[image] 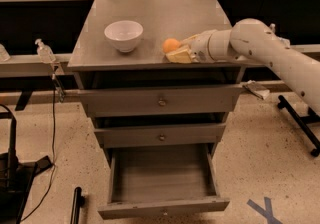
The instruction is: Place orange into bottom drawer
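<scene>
The orange (171, 45) sits on the grey cabinet top (150, 13), right of the middle and near the front edge. My gripper (179, 49) reaches in from the right, low over the top. It is partly open, with its yellowish fingers (178, 57) on either side of the orange's right half, and the orange sits at their tips. The bottom drawer (162, 207) is pulled out below, and its grey tray shows nothing inside.
A white bowl (123, 35) stands on the cabinet top left of the orange. The two upper drawers (161, 101) are closed. A bottle (45, 51) stands on a rail at the left. Cables and a dark stand (12, 178) are on the floor at the left.
</scene>
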Tool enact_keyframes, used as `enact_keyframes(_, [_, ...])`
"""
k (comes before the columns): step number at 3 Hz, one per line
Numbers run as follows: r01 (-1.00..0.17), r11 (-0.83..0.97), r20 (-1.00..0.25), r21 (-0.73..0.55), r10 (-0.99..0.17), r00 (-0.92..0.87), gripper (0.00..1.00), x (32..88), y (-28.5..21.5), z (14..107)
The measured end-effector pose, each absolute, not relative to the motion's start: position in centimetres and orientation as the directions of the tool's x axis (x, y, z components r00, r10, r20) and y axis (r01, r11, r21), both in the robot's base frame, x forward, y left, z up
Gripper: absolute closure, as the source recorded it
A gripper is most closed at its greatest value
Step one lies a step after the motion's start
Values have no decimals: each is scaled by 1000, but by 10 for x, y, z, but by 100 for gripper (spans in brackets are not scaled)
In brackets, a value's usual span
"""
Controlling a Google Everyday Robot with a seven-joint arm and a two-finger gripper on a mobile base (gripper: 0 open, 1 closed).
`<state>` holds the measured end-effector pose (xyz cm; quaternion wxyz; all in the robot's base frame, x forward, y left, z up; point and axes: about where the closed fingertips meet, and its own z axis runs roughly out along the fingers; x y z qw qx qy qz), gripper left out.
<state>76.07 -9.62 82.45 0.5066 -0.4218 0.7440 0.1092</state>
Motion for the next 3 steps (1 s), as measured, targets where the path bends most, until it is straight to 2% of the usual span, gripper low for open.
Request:
enact_keyframes(1, [-738,620,-846,-265,-517,-131,92,761,-96,826])
enact_keyframes(2, [-738,620,-846,-265,-517,-131,100,761,-96,826])
enact_keyframes(3, [-738,620,-846,-265,-517,-131,100,761,-96,826])
